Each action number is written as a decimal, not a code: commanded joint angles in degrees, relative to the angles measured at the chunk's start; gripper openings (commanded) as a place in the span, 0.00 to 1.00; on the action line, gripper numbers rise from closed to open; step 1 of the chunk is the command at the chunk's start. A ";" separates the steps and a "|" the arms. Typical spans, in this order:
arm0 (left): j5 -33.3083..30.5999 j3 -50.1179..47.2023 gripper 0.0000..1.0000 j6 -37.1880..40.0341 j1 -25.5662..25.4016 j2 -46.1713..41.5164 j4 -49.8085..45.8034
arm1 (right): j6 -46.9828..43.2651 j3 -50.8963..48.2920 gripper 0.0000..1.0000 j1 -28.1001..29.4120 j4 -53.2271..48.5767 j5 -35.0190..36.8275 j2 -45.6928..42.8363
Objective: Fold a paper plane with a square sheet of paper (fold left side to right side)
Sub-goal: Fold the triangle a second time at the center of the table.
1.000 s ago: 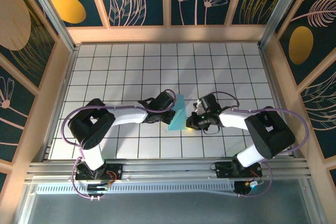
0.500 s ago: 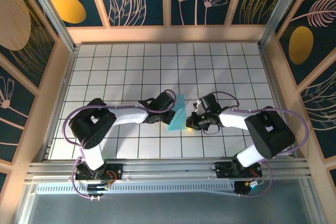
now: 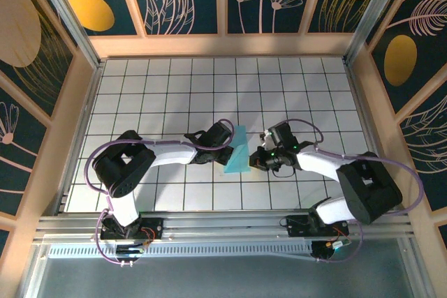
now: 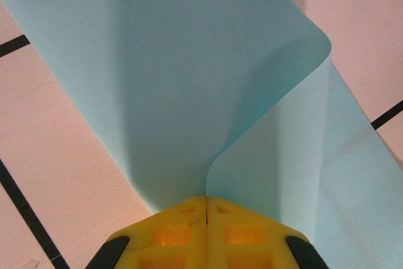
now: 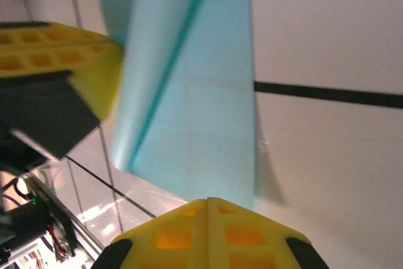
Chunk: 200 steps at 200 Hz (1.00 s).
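The square sheet of paper, light blue, lies at the middle of the table with its left part lifted and curling toward the right. In the left wrist view that flap rises from the seam of my left gripper, which is shut on the paper's edge; from above, the left gripper sits at the sheet's left side. My right gripper is shut, and in the right wrist view its tips stand at the near edge of the paper. The left fingers show there beyond the sheet.
The white grid-tiled table is boxed in by wooden walls at the back and both sides. An aluminium rail with the arm bases runs along the near edge. Both forearms lie low over the tiles beside the paper.
The right arm's elbow has swung out to the right, and its gripper has shifted slightly at the paper's right edge. The left arm and the lifted flap have hardly moved.
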 commanded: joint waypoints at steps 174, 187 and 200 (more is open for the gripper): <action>1.12 -1.00 0.00 -0.02 0.49 1.88 -0.73 | 6.78 8.09 0.00 4.64 14.14 0.02 16.23; 1.20 -0.97 0.00 0.04 0.49 1.92 -0.77 | 6.51 7.82 0.00 4.63 13.50 0.64 16.30; 1.11 -0.82 0.00 0.19 0.49 1.98 -0.95 | 6.15 7.72 0.00 4.63 12.76 1.36 16.40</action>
